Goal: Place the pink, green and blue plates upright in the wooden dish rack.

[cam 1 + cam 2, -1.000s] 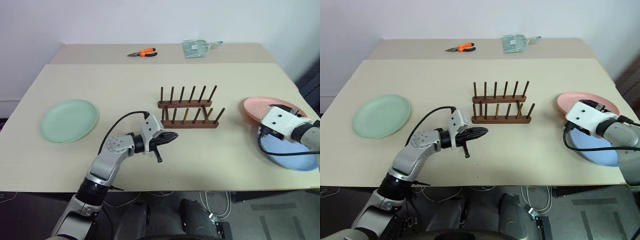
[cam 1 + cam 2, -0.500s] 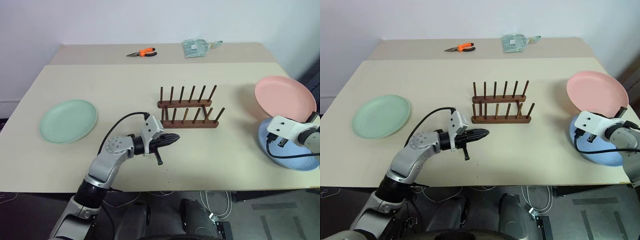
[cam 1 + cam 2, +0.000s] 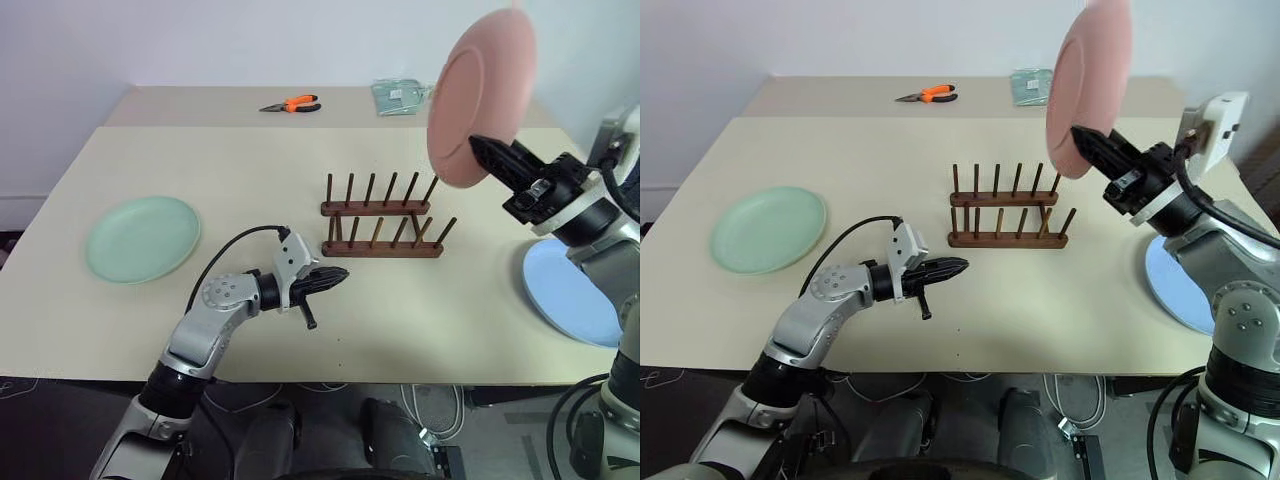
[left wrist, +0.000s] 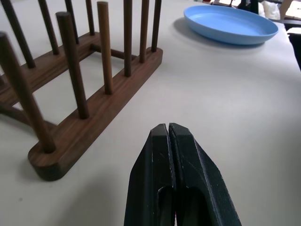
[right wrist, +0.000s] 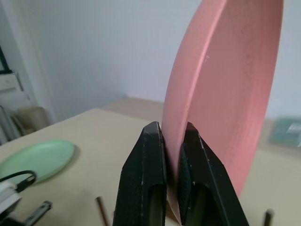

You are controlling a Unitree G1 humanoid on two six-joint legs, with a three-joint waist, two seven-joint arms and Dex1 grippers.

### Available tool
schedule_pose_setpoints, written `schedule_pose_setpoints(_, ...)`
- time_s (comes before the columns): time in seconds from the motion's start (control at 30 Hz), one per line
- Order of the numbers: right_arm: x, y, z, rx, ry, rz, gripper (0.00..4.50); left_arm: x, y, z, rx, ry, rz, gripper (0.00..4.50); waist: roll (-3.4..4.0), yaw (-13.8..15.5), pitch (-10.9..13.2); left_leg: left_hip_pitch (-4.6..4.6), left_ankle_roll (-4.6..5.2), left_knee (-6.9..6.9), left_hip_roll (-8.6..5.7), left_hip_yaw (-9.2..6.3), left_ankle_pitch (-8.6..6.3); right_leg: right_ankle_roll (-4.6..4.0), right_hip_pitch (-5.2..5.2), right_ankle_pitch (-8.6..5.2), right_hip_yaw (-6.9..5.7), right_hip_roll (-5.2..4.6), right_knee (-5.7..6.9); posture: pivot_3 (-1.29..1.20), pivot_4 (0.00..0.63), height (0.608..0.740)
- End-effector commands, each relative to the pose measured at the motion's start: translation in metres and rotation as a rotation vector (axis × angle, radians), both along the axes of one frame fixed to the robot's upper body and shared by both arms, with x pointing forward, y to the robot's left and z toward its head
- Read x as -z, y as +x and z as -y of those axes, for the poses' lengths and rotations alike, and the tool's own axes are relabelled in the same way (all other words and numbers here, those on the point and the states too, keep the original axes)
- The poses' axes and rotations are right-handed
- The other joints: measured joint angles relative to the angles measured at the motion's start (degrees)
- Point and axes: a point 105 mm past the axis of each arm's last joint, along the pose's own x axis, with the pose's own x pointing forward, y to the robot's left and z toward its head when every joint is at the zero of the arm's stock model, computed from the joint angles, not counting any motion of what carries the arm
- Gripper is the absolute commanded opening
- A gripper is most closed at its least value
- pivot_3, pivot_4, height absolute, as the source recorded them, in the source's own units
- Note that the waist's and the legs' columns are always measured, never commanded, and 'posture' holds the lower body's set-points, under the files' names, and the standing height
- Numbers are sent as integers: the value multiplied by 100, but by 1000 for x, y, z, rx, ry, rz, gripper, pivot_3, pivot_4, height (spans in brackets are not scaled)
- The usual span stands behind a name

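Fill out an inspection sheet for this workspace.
Surface: beige table, second table behind.
Job's things: wooden dish rack empty; pink plate upright in the air above it; green plate and blue plate flat on table.
Clutter: orange pliers, clear packet on rear table.
End effectors: right end effector shut on pink plate's rim; left end effector shut, empty, near rack.
Cables: black cable on left arm.
Surroundings: white wall.
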Motion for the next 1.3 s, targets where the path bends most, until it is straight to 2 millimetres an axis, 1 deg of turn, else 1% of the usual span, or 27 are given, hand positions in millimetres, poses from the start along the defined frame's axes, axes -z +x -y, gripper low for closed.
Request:
schedule_pose_setpoints(0.03, 2, -2, -7, -11, -22, -15, 68, -11, -2, 2, 7, -29, 50, 0, 0, -32, 0, 1, 0, -1, 0, 1, 0, 0, -2, 0, -1, 1, 1, 0, 150, 740)
schedule_pose_setpoints(0.23, 27, 4, -6, -27, -45, -134, 68, -11, -3, -1, -4, -25, 55, 0, 3, -44, -1, 4, 0, -10, 4, 8, 0, 1, -13, 1, 0, 6, 11, 0, 150, 740)
schedule_pose_setpoints(0.3, 33, 6, -5, -23, -58, -155, 68, -11, -2, -1, -9, -22, 57, 0, 3, -42, -1, 4, 0, -9, 3, 9, 0, 1, -12, 1, 0, 6, 9, 0, 150, 740)
schedule_pose_setpoints(0.33, 33, 10, -2, 7, -72, -148, 407, -10, -2, -2, -13, -27, 41, 0, 3, -42, -1, 4, 0, -8, 3, 10, 0, 1, -11, 1, 1, 6, 9, 0, 150, 740)
schedule_pose_setpoints(0.4, 24, 19, 5, 96, -116, -84, 1198, -12, 0, -6, -38, -49, 20, 557, 3, -50, -1, 4, 0, -9, 3, 9, 0, 1, -12, 1, 0, 6, 9, 0, 150, 740)
schedule_pose_setpoints(0.47, 13, 26, 16, 197, -159, -14, 2126, -15, 4, -9, -70, -76, -2, 1303, 5, -53, 0, 4, 0, -9, 3, 11, 0, 2, -14, 1, 0, 6, 10, 0, 150, 740)
schedule_pose_setpoints(0.53, 8, 28, 22, 231, -180, 5, 2189, -17, 8, -12, -95, -86, 1, 2418, 5, -46, 0, 3, 0, -9, 3, 12, 0, 4, -16, 1, 0, 6, 10, 0, 150, 740)
schedule_pose_setpoints(0.6, 3, 28, 26, 255, -219, 39, 2189, -19, 15, -17, -145, -80, 28, 3436, 4, -38, 0, 2, 0, -10, 3, 12, 0, 4, -16, 2, 0, 6, 9, 0, 150, 740)
schedule_pose_setpoints(0.63, 0, 28, 29, 278, -259, 63, 2189, -21, 21, -21, -188, -80, 44, 3965, 3, -34, 0, 2, 0, -10, 2, 10, 0, 4, -15, 2, 0, 6, 9, 0, 150, 740)
schedule_pose_setpoints(0.67, -5, 27, 33, 301, -301, 96, 2189, -24, 27, -26, -226, -86, 65, 4381, 4, -29, 0, 2, 0, -9, 2, 10, 0, 5, -14, 2, -1, 6, 8, 0, 150, 740)
schedule_pose_setpoints(0.73, -20, 27, 41, 338, -325, 147, 2189, -34, 41, -40, -334, -130, 96, 4381, 3, -36, 0, 1, 0, -7, 0, 11, 0, 6, -13, 2, 0, 6, 7, 0, 150, 740)
schedule_pose_setpoints(0.8, -44, 21, 40, 322, -306, 230, 2758, -50, 62, -67, -530, -195, 144, 4423, 3, -44, 1, 2, 0, -7, 1, 11, 0, 6, -13, 2, 0, 6, 7, 0, 150, 740)
schedule_pose_setpoints(0.83, -55, 16, 36, 301, -309, 278, 3048, -57, 72, -83, -637, -225, 163, 4423, 3, -53, 1, 2, 0, -7, 2, 11, 0, 9, -14, 1, 0, 6, 8, 0, 150, 740)
schedule_pose_setpoints(0.87, -66, 11, 23, 249, -320, 332, 3557, -62, 85, -112, -819, -236, 181, 4462, 3, -60, 2, 4, 0, -8, 5, 11, 0, 31, -15, -1, -1, 11, 9, 0, 150, 740)
schedule_pose_setpoints(0.9, -71, 6, 8, 191, -344, 371, 4047, -65, 94, -142, -1000, -238, 192, 4500, 3, -74, 2, 7, 0, -10, 6, 10, 0, 38, -16, 1, 0, 12, 11, 0, 150, 740)
schedule_pose_setpoints(0.93, -72, 3, -6, 136, -366, 393, 4483, -68, 99, -170, -1173, -238, 200, 4500, 3, -86, 1, 7, 0, -11, 7, 9, 0, 41, -18, 2, 0, 13, 13, 0, 150, 740)
schedule_pose_setpoints(0.97, -66, 0, -21, 74, -398, 394, 4483, -68, 99, -200, -1358, -241, 189, 4500, 0, -104, 0, 8, 0, -14, 9, 8, 0, 43, -19, 3, -2, 17, 14, 0, 150, 740)
schedule_pose_setpoints(1.0, -56, -4, -39, 2, -457, 398, 4483, -65, 93, -230, -1543, -237, 167, 4500, -4, -122, -3, 11, 0, -18, 11, 6, 0, 44, -19, 2, -2, 18, 14, 0, 150, 740)
schedule_pose_setpoints(1.07, -33, -4, -66, -100, -520, 375, 4483, -61, 73, -275, -1820, -244, 136, 4500, -18, -182, -10, 11, -1, -23, 10, 3, 0, 51, -19, -2, -3, 18, 14, 0, 150, 740)
schedule_pose_setpoints(1.1, -23, -4, -76, -137, -532, 362, 4483, -59, 63, -288, -1903, -270, 121, 4500, -25, -190, -10, 12, -2, -23, 9, 4, -1, 53, -19, -3, -1, 15, 13, 0, 150, 740)
schedule_pose_setpoints(1.17, -3, -2, -92, -193, -544, 325, 4483, -54, 48, -301, -2001, -313, 74, 4500, -39, -168, -5, 5, -3, -14, 1, 5, 0, 47, -20, 3, 0, 9, 13, 0, 150, 740)
schedule_pose_setpoints(1.2, 8, -1, -99, -218, -553, 309, 4483, -48, 40, -306, -2042, -340, 35, 4500, -48, -139, -4, 3, -5, -10, -1, 3, 1, 44, -19, 10, 0, 7, 12, 0, 150, 740)
schedule_pose_setpoints(1.3, 29, 1, -109, -255, -569, 278, 4483, -34, 23, -313, -2103, -403, -64, 4500, -64, -13, 0, -1, -8, -7, -7, -1, 2, 45, -18, 13, -1, 4, 12, 0, 150, 740)
